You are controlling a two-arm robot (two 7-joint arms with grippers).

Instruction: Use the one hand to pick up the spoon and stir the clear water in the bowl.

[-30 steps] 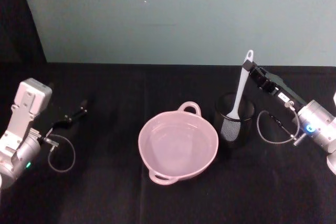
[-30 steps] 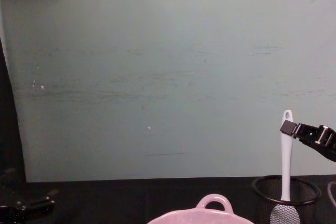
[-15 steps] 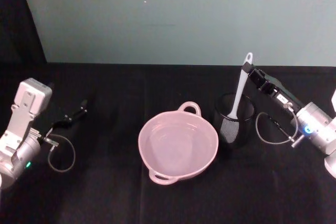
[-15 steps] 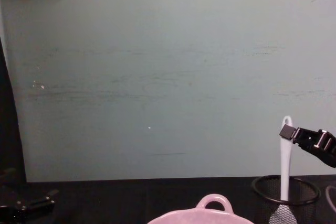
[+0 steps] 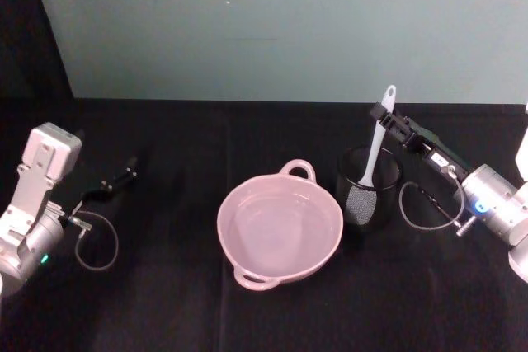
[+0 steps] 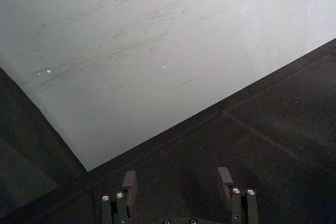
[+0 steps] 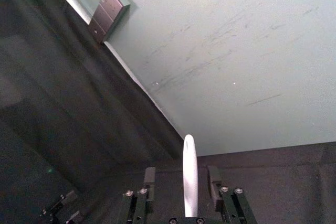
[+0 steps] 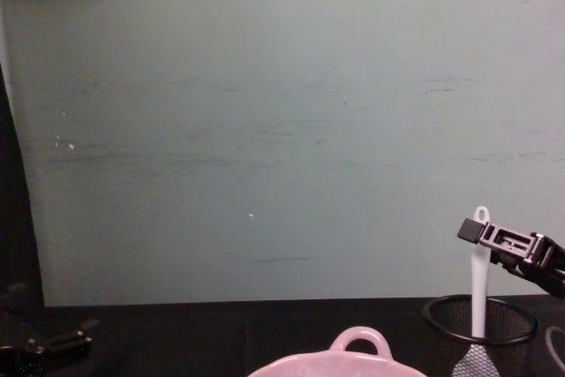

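One pincer, the right pincer (image 5: 381,111), sits unclenched around the spoon (image 5: 375,144) handle and next must open fully, then move away.

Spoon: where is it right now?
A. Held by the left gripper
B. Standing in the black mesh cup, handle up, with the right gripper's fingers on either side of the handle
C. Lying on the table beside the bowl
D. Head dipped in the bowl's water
B. The spoon stands in the mesh cup, and the right gripper has its open fingers either side of the handle; the bowl holds no spoon.
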